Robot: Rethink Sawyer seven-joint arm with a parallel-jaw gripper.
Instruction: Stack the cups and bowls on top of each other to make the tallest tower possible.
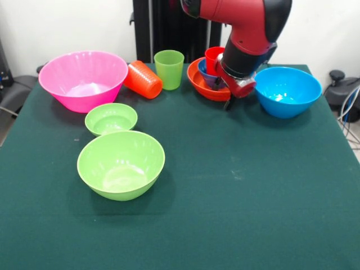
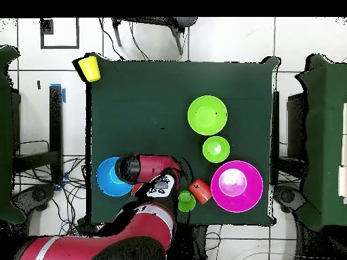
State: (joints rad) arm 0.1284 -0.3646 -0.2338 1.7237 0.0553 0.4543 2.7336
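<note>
Six bowls and four cups are in view, all on a green table (image 1: 236, 214). Taking the front view as a clock face, the huge pink bowl (image 1: 82, 79) sits at ten o'clock. The large blue bowl (image 1: 287, 90) is at two, the large green bowl (image 1: 121, 164) at about eight, and the small green bowl (image 1: 111, 118) lies between green and pink.

At one o'clock stands the start of the tower: the wide orange bowl (image 1: 198, 80) as base, probably for stability, with the small dark blue bowl (image 1: 205, 72) nested in it and the red cup (image 1: 212, 58) inside that.

The gripper (image 1: 229, 101) hangs just beside this stack; I cannot tell whether it holds anything.

At twelve, the light green cup (image 1: 169, 68) stands upright, and the orange cup (image 1: 143, 79) lies on its side between it and the pink bowl. The yellow cup (image 2: 89, 67) lies at the table's corner, likely out of reach.
</note>
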